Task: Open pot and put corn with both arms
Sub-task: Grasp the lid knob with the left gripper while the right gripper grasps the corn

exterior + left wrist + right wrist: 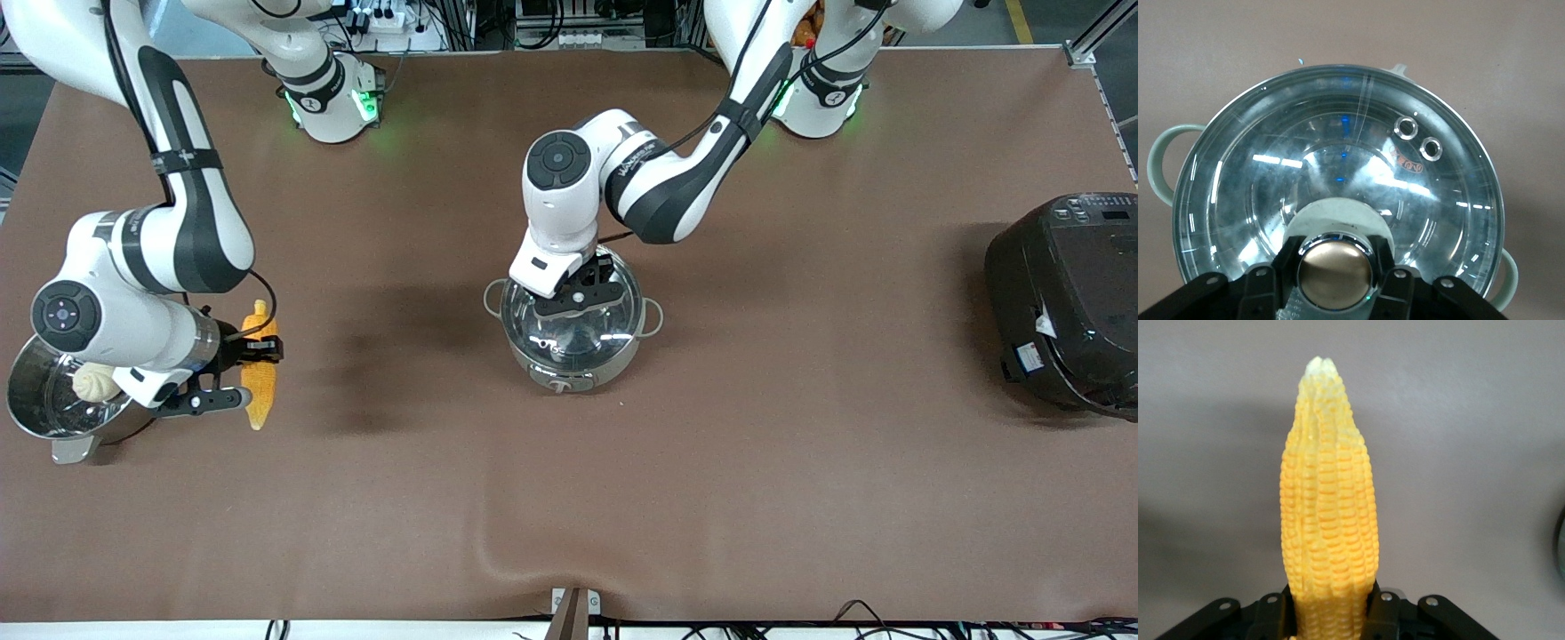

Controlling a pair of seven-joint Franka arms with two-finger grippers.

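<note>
The steel pot [569,360] stands mid-table with its glass lid [613,311] on it. My left gripper [578,298] is over the lid and shut on its coppery knob [1336,267], one finger on each side. In the left wrist view the left gripper [1336,275] grips the knob, and the lid [1338,153] lies flat on the pot's rim, with a grey loop handle [1158,163] beside it. My right gripper [260,349] is shut on the yellow corn [259,391] and holds it over the table beside the steamer basket. In the right wrist view the right gripper [1331,613] clamps the thick end of the corn [1328,507].
A perforated steel steamer basket [36,422] with a pale bun [95,382] in it sits at the right arm's end of the table, partly under that arm. A large black cooker [1067,302] stands at the left arm's end.
</note>
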